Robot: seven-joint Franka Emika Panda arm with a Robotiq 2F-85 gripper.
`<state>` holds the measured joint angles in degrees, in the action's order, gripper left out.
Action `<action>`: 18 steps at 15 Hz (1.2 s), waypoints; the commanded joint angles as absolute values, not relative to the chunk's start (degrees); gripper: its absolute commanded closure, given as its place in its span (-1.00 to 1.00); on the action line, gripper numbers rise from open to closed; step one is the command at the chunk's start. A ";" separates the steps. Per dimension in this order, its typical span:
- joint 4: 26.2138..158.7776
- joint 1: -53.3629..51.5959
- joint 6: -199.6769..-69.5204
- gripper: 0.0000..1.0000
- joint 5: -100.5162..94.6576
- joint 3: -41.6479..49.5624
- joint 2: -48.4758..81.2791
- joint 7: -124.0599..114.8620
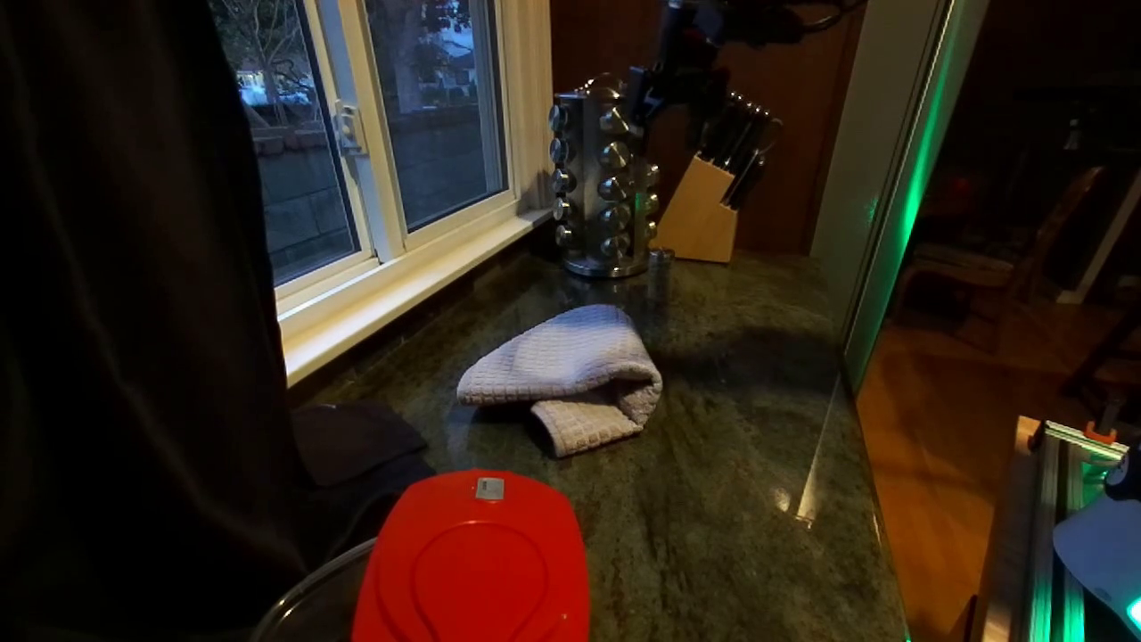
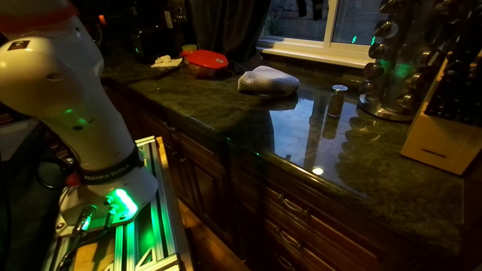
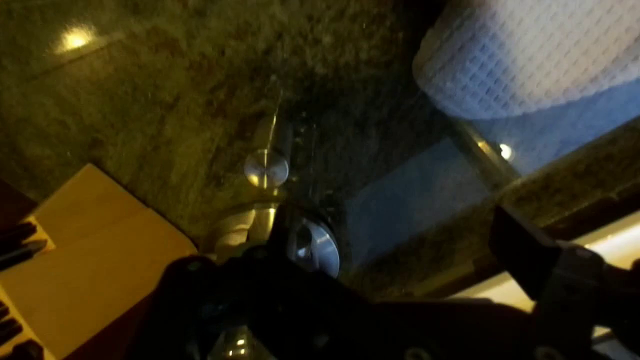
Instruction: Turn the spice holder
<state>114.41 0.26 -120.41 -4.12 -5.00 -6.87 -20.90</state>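
Observation:
The spice holder (image 1: 590, 178) stands upright at the far end of the counter by the window, with shiny silver lids in stacked tiers. It shows at the right of an exterior view (image 2: 393, 75), its top cut off. My dark gripper (image 1: 645, 102) is at its upper right side and overlaps it there. In the wrist view the gripper (image 3: 402, 237) is open, its fingertips wide apart with part of the spice holder showing between them. The left finger lies in front of the spice holder (image 3: 326, 252) and hides much of it. I cannot tell whether it touches.
A wooden knife block (image 1: 700, 209) with black handles stands beside the spice holder. A small loose jar (image 2: 337, 101) stands on the counter in front of it. A folded light towel (image 1: 570, 370) and a red-lidded container (image 1: 477, 557) lie nearer. The window sill (image 1: 410, 285) runs alongside.

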 commanded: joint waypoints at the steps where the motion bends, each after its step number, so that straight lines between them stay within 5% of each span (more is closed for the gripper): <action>1: 106.30 0.41 -123.65 -1.00 -5.41 -3.68 -1.82 -21.19; 13: 97.06 0.17 -127.44 -1.00 -9.73 -0.73 3.30 -24.72; 18: 95.41 0.04 -137.20 -1.00 -26.97 1.94 5.99 -40.60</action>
